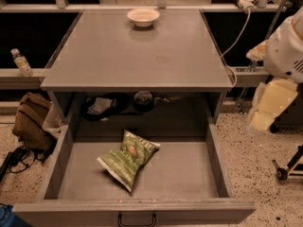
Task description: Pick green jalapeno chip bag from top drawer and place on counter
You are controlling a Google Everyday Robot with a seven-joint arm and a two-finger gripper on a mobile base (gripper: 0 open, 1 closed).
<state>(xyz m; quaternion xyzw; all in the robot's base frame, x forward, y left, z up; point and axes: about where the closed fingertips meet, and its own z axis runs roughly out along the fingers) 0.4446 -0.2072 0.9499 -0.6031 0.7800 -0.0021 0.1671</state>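
Gripper (267, 107) hung at 3 o'clock, open/shut state: open. Green jalapeno chip bag (128, 159) lay at its 8 o'clock, well apart, in top drawer (189, 174).

lab/workshop | terrazzo floor (246, 145), caster stand (282, 173) | jaws far R

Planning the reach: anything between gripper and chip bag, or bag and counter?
The gripper hangs off to the right, outside the top drawer; only its low right wall lies between it and the green jalapeno chip bag. The counter has a white bowl at its far edge.
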